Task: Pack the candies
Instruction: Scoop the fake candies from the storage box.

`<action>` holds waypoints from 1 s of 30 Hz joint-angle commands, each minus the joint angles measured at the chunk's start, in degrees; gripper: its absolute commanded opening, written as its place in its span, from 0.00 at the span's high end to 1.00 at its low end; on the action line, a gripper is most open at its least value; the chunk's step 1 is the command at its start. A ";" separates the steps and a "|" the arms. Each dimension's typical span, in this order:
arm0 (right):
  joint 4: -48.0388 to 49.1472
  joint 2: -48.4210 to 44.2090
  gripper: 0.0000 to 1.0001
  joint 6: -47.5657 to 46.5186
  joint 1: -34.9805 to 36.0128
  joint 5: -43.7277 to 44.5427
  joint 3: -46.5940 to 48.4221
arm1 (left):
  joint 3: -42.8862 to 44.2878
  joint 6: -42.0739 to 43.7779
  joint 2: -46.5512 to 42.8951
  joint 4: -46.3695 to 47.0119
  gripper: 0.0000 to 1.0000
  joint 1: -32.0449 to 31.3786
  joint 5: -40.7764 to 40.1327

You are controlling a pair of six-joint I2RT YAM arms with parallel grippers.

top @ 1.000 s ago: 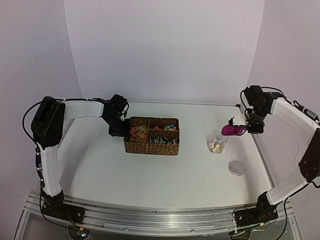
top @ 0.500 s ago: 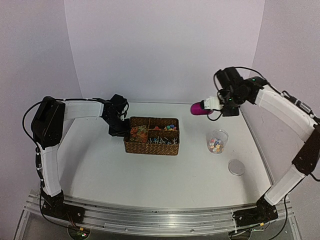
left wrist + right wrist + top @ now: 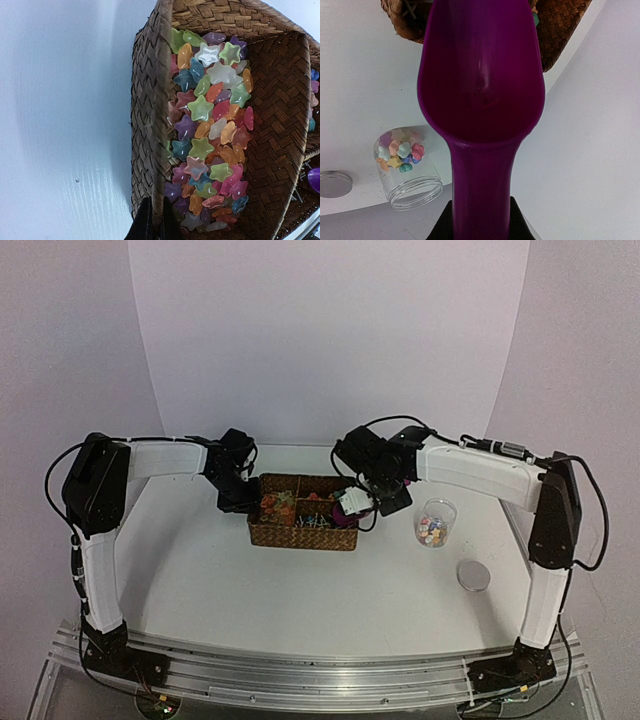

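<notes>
**A:** How are the fingers?

**B:** The left gripper (image 3: 154, 224) is pinched tight on the left end wall of the brown woven basket (image 3: 147, 100) and holds nothing else. The right gripper (image 3: 481, 225) is closed on the handle of the magenta plastic scoop (image 3: 480, 85). The scoop's bowl looks empty.

**A:** And the layout?

**B:** On the white table (image 3: 200, 575) the basket is in the middle, and the scoop's mouth is dipping over its right end. The clear round jar (image 3: 434, 523) stands apart to the right of the basket. A flat round metal lid (image 3: 473, 575) lies nearer the arms than the jar. The small star-shaped candies (image 3: 207, 125), in many pastel colours, are heaped in the basket's left compartment. Other compartments hold more sweets, and a small handful is already at the bottom of the jar.

**A:** So the step is taking another load?

**B:** I think so. To do it well, push the lip in low under a heap rather than jabbing down from above. Roll the bowl level before lifting so nothing spills over the edge. The left arm's pinch should stop the basket sliding as the scoop pushes. The jar's mouth is narrow, so tip over its centre and pour slowly.
</notes>
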 commanded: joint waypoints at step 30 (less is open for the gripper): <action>0.61 13.80 1.00 22.88 -3.73 -43.65 11.58 | 1.34 -2.03 1.05 -2.52 1.00 0.44 2.69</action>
